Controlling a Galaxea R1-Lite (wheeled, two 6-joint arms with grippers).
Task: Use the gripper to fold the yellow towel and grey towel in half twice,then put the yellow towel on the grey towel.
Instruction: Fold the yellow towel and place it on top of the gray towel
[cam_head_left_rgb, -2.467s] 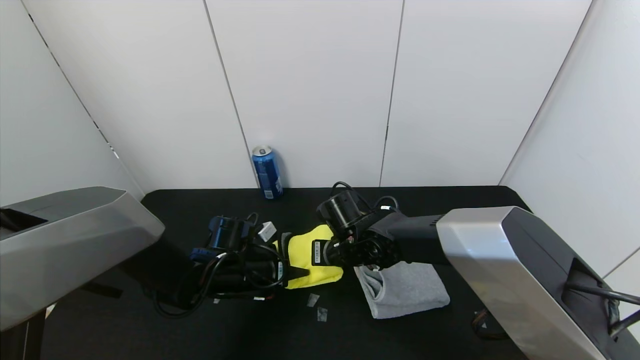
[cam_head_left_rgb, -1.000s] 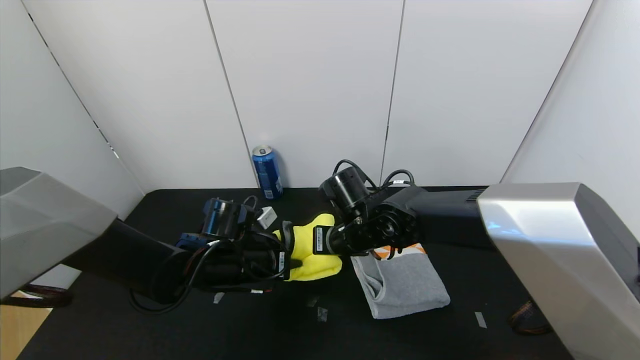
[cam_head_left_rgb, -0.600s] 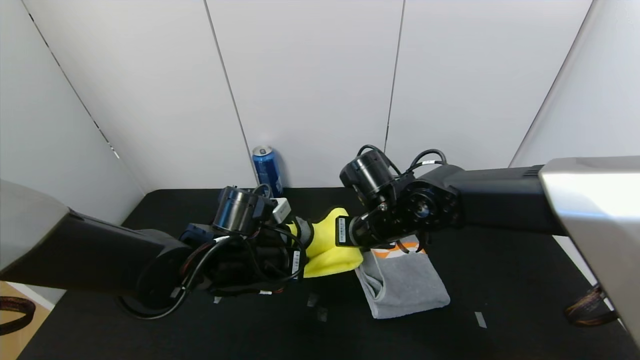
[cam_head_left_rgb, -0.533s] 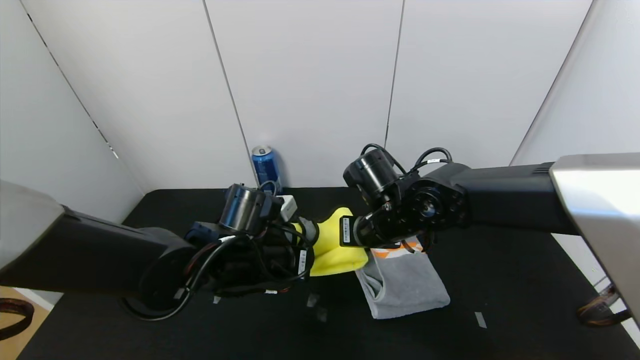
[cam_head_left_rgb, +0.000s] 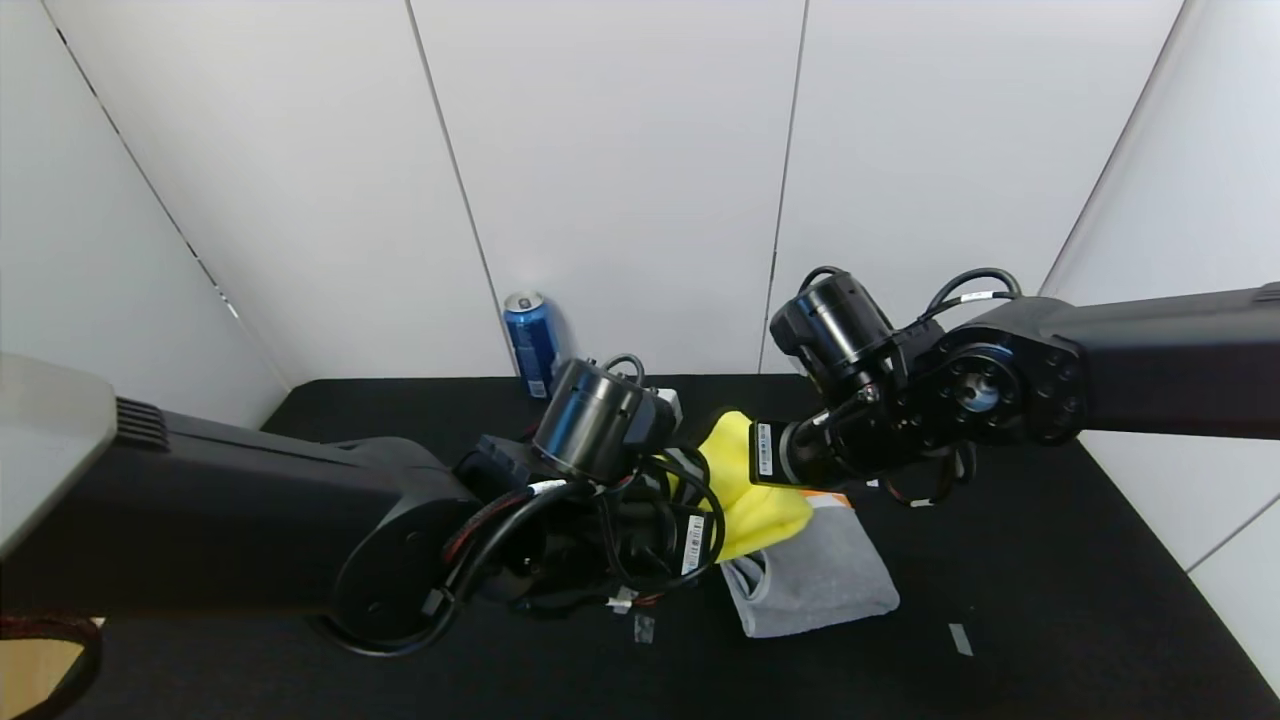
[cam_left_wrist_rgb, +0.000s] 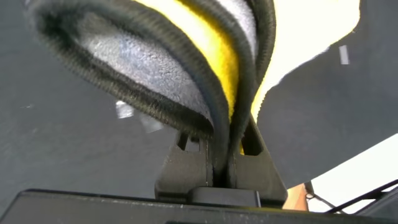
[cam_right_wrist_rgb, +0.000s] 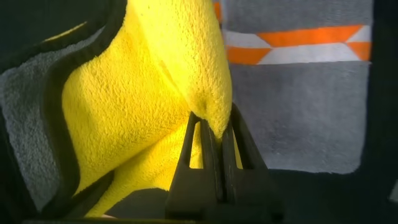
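The folded yellow towel (cam_head_left_rgb: 752, 492) hangs in the air between my two grippers, over the near-left part of the folded grey towel (cam_head_left_rgb: 825, 585). My left gripper (cam_left_wrist_rgb: 222, 149) is shut on the yellow towel's black-edged layers (cam_left_wrist_rgb: 231, 74). My right gripper (cam_right_wrist_rgb: 214, 146) is shut on a pinch of the yellow towel (cam_right_wrist_rgb: 155, 81). In the right wrist view the grey towel (cam_right_wrist_rgb: 298, 112) lies below with its orange patches (cam_right_wrist_rgb: 292, 46) showing. In the head view both wrists meet above the table's middle.
A blue can (cam_head_left_rgb: 531, 341) stands at the back by the wall. Small bits of tape (cam_head_left_rgb: 644, 627) lie on the black table (cam_head_left_rgb: 1050, 600) in front of the towels, and another bit (cam_head_left_rgb: 959, 638) lies to the right.
Both grippers have lifted the yellow towel off the table and carried it to the right, from beside the grey towel to over its left part.
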